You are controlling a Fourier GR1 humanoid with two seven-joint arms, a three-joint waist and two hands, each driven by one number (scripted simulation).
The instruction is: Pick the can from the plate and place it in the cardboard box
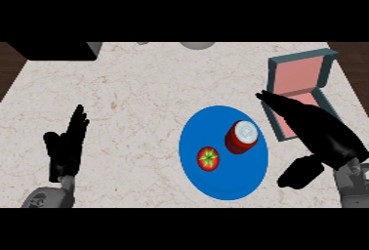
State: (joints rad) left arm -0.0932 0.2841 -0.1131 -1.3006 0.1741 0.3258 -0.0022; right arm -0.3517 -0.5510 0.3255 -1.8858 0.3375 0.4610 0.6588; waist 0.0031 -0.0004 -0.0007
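A red can (241, 136) with a pale lid stands on the blue plate (227, 183), in its upper right part. A red tomato (208, 158) lies on the same plate, to the left of the can. The box (297, 78), pink inside with a grey-blue rim, sits at the right of the counter, beyond the plate. My right hand (320, 134) is open, its straight fingers stretched over the box's near end, just right of the can and apart from it. At the lower left rests my left hand (67, 144), open with fingers up.
A black object (57, 51) sits at the counter's far left corner. A grey round thing (196, 45) shows at the far edge. Dark wood borders the marble counter on both sides.
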